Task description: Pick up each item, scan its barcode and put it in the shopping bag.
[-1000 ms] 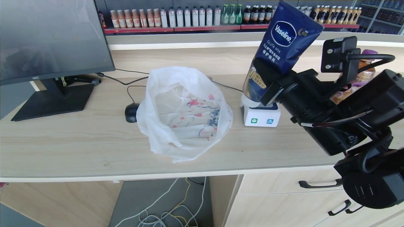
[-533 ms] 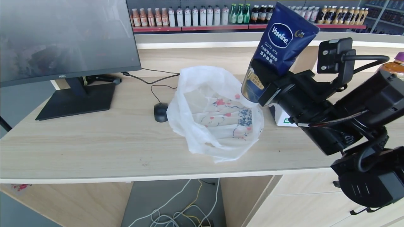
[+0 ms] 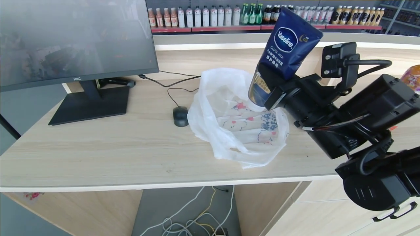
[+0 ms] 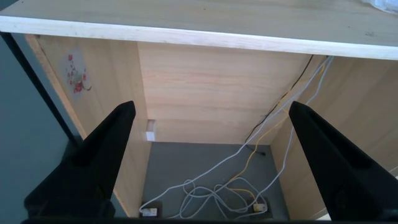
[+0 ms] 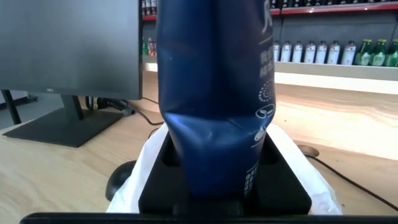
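Grasping the dark blue plastic tube (image 3: 286,46) low on its body, the right pincer (image 3: 266,93) holds it crimped end up over the 1 o'clock rim of the white plastic shopping bag (image 3: 226,141), probably so it drops inside. The left pincer (image 4: 211,155) hangs released in front of the wooden tabletop's edge.

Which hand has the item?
The right hand, shut on the blue tube by the shopping bag; the left hand is open and empty.
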You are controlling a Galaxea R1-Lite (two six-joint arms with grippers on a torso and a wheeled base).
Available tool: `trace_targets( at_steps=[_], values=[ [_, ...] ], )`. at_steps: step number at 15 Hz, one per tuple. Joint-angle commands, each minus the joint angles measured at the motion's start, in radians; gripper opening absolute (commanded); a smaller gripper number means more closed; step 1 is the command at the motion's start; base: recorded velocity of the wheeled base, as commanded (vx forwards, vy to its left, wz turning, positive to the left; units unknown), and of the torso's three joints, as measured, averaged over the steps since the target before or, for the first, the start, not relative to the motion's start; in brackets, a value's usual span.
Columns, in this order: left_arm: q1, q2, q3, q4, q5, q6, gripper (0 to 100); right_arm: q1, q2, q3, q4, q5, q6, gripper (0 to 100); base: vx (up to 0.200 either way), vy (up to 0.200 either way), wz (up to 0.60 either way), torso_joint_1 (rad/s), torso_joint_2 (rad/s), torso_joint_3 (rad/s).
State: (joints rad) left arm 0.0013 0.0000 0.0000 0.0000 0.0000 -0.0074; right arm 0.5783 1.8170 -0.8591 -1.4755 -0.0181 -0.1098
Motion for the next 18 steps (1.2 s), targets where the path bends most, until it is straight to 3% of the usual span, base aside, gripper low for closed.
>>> trace_targets(
  at_steps=[1, 6, 12, 18],
  values=[
    [0.000, 0.000, 0.000, 0.000, 0.002, 0.000, 100, -0.003, 0.022, -0.024, 0.000, 0.003, 0.002, 0, 0.000, 0.000, 0.00, 0.000, 0.00, 0.000],
    [0.000, 0.000, 0.000, 0.000, 0.000, 0.000, 100, -0.005, 0.059, -0.051, 0.017, 0.003, 0.032, 0, 0.000, 0.000, 0.00, 0.000, 0.00, 0.000],
    [0.000, 0.000, 0.000, 0.000, 0.000, 0.000, 100, -0.005, 0.087, -0.185, 0.250, 0.001, 0.045, 0, 0.000, 0.000, 0.00, 0.000, 0.00, 0.000],
    [0.000, 0.000, 0.000, 0.000, 0.000, 0.000, 100, -0.041, 0.217, -0.334, 0.253, 0.001, 0.055, 0, 0.000, 0.000, 0.00, 0.000, 0.00, 0.000]
  ],
)
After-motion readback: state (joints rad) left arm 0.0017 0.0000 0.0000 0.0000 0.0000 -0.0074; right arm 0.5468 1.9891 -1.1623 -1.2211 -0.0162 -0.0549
